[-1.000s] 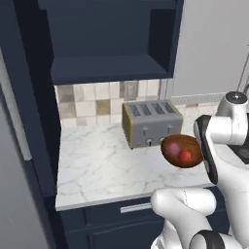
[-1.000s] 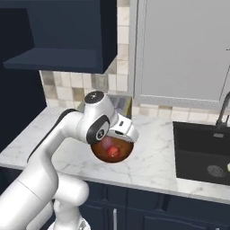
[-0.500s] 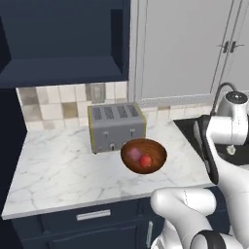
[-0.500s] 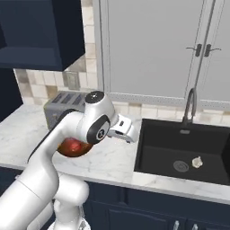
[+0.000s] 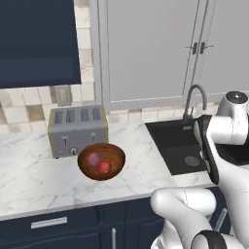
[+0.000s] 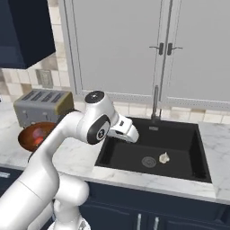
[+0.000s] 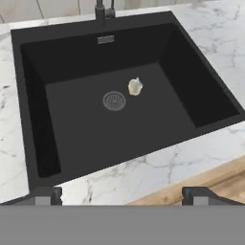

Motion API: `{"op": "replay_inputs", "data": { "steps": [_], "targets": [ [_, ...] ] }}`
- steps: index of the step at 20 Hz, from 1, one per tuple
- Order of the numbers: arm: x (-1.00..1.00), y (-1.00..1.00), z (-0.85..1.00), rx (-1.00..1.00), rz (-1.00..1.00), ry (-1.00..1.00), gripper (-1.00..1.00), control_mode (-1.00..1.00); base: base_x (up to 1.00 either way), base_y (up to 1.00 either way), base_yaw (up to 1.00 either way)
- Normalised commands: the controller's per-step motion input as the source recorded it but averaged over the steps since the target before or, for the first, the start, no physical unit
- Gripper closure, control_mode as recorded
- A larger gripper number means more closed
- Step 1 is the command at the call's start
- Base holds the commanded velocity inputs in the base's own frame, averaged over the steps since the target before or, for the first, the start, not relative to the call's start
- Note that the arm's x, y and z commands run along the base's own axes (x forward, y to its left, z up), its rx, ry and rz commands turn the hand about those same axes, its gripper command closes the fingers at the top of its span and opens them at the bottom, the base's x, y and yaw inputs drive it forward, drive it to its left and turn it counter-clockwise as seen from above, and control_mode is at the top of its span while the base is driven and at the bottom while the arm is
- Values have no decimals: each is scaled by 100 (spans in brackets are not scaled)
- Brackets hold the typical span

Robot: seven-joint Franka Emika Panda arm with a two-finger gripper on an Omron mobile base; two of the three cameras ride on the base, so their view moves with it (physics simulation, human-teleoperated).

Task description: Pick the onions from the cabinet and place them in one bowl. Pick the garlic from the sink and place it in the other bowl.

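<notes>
Right now my gripper (image 7: pixel 122 194) hangs over the near rim of the black rectangular sink (image 7: pixel 72 143), its two dark finger tips (image 7: pixel 45 195) spread wide apart with nothing between them. Just below them runs a strip of white marble counter (image 7: pixel 143 167) with grey veins, smooth and glossy, and at the lower right corner of the hand view a band of pale wood shows beside it.

Past that rim the basin drops away, matte and flat-floored, with straight dark walls. On its floor lies the tiny cream-white garlic bulb (image 7: pixel 135 86), lumpy and a little pointed on top, just beside the round steel drain (image 7: pixel 114 100) and apart from every wall. Nothing stands between my fingers and it. Behind the basin rises the curved steel faucet (image 6: pixel 156 101), thin and upright.

Off to the left on the counter sits the round reddish-brown wooden bowl (image 5: pixel 115 160), shallow and polished. Inside it rest the two onions, the bright red one (image 5: pixel 103 167) and the duller pinkish-purple one (image 5: pixel 94 158), touching each other. Just behind the bowl stands a boxy grey metal toaster (image 5: pixel 78 130) with slots on top. Farther back come the tiled wall, the light grey double-door cabinets (image 6: pixel 134 45), and the dark navy blue wall cabinet (image 5: pixel 39 44) at upper left.
</notes>
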Motion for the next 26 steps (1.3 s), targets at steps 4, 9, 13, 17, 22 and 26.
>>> {"op": "replay_inputs", "data": {
  "steps": [4, 9, 13, 17, 22, 26],
  "targets": [
    [0, 0, 0, 0, 0, 0, -100, 100, 20, -72, 0],
    [7, -26, 0, 5, 1, 0, -100, -100, 8, -26, 0],
    [37, -1, -8, 2, 4, -3, -100, -100, 0, 0, 0],
    [61, 7, -44, 4, 4, -4, -100, -100, 0, 0, 0],
    [72, 0, -68, -1, 1, -4, -100, -100, 0, 0, 0],
    [75, -16, -77, 0, 0, 2, -100, -100, 0, 0, 0]
  ]
}}
